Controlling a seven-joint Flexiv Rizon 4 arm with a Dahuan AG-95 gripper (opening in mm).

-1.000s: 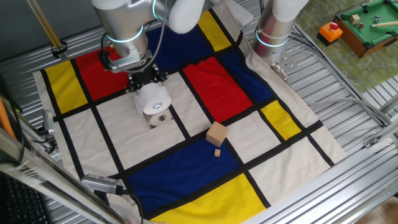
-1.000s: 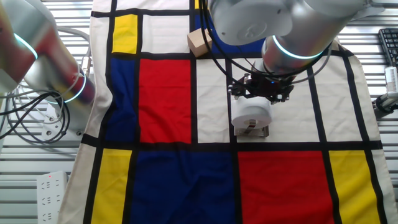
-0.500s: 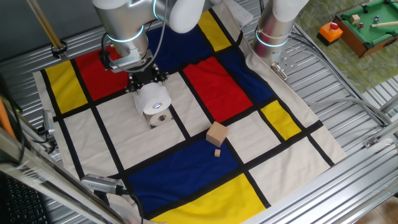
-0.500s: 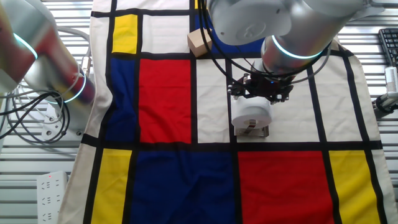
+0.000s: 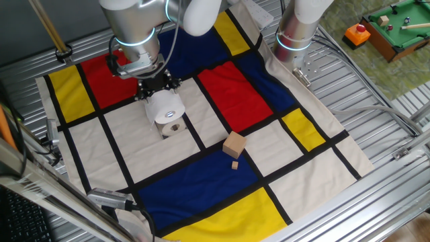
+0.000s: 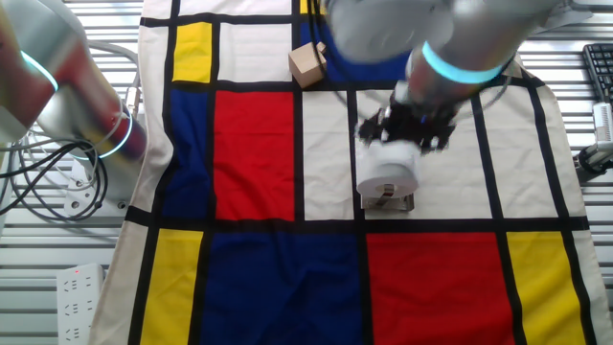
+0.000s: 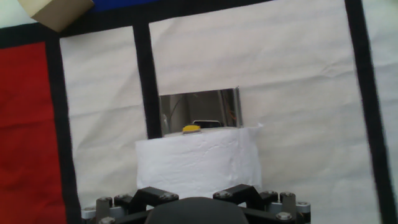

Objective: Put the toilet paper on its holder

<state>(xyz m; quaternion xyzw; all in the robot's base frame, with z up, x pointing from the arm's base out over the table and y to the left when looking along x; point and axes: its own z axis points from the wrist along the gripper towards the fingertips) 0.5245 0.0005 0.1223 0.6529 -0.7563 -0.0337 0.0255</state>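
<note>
A robotics lab bench: a slatted aluminium table (image 5: 376, 128) draped with a Mondrian-patterned cloth (image 5: 222, 101), two arm bases bolted on it with glowing cyan rings (image 5: 293, 42), loose cables (image 6: 48, 182), a power strip (image 6: 81, 287), and a keyboard (image 6: 600, 72) at the right edge.

- My end effector (image 5: 158, 89): directly above the toilet paper (image 5: 165, 107), apparently touching its top.
- Toilet paper: white, standing on the holder (image 5: 175, 127), on a white cloth panel.
- Wooden cube (image 5: 234, 144): well apart, beside a blue panel.
</note>
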